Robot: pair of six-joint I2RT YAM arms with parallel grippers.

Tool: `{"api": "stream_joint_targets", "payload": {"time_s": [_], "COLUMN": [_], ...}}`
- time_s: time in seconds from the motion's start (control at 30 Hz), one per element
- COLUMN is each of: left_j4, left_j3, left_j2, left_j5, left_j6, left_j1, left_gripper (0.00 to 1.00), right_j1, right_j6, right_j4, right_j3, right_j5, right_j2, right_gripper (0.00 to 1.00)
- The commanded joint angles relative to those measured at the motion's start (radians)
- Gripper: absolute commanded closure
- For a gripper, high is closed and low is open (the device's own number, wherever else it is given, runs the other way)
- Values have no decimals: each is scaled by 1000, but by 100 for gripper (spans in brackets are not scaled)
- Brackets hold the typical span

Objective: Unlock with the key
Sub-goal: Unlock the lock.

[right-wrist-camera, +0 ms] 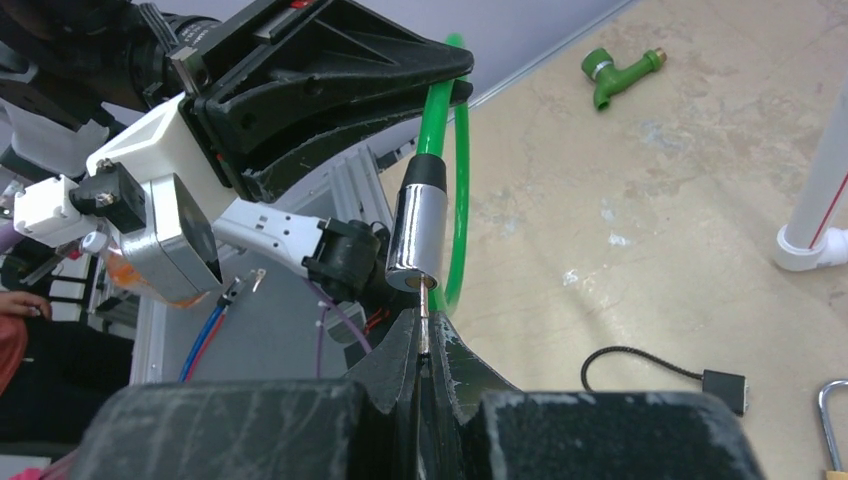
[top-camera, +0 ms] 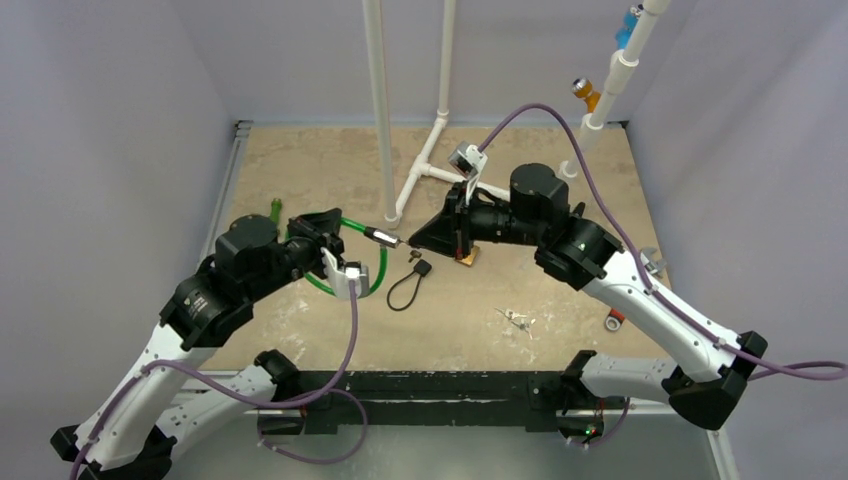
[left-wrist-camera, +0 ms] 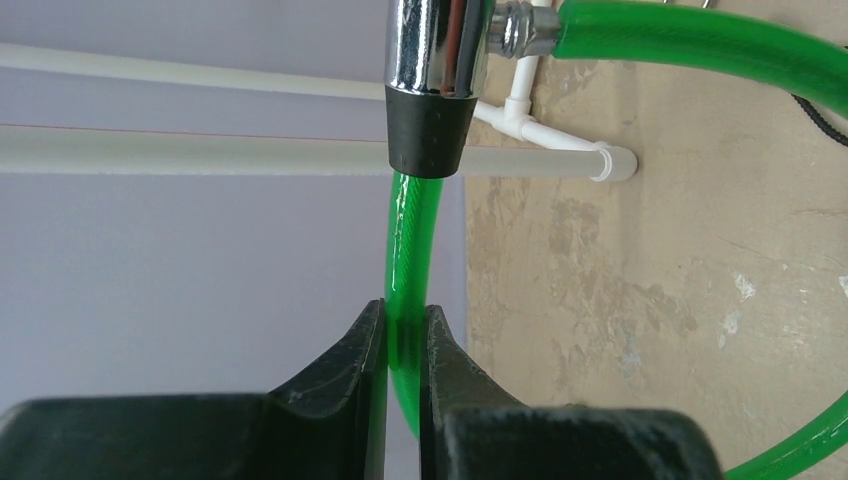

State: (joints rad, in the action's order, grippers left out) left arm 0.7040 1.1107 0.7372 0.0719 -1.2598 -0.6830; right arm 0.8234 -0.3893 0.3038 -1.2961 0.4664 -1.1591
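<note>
While the left jaws pinch the green cable (left-wrist-camera: 408, 250) in a narrow grip, a little way behind the chrome lock cylinder (right-wrist-camera: 412, 235), the right jaws are closed flat on the key (right-wrist-camera: 427, 312). Its bare shank runs straight out from their tips into the cylinder's end face. The cylinder lies directly ahead of the right jaws, held up off the desk (top-camera: 580, 200), with its long axis nearly in line with them and with the key. I judge the turn must be a roll of the right wrist about that line, the left arm bracing. The right arm is the nearer to the keyhole.

Counted: one cable lock, one cylinder, one key in it. On the desk below the right jaws lie one black fob on a cord (right-wrist-camera: 724, 388) and one brass padlock (top-camera: 468, 256). On the far side of the left jaws lies one green tap fitting (right-wrist-camera: 615, 72).
</note>
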Motion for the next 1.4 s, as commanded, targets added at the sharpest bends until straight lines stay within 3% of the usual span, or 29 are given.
{"api": "stream_joint_targets", "payload": {"time_s": [0.0, 0.23, 0.67, 0.83, 1.03, 1.37], "left_j4": [-57, -81, -104, -87, -90, -92], "left_j3": [-5, -8, 74, 155, 176, 188], "left_j2": [-27, -42, 31, 93, 105, 117], "left_j5": [119, 125, 48, -18, -21, -27], "left_j6": [-39, -5, 129, 266, 328, 298], "left_j1": [-16, -18, -42, -53, -71, -120], "left_gripper": [100, 100, 100, 100, 100, 100], "right_j1": [-8, -7, 0, 32, 33, 33], "right_j6": [24, 26, -78, -66, -107, -128], "right_j4": [-30, -31, -334, -364, -464, -530], "right_j3": [-45, -6, 128, 135, 208, 203], "right_j5": [12, 11, -35, -117, -184, -101], "right_j2": [8, 43, 17, 12, 45, 5], "right_gripper": [100, 100, 100, 100, 100, 98]}}
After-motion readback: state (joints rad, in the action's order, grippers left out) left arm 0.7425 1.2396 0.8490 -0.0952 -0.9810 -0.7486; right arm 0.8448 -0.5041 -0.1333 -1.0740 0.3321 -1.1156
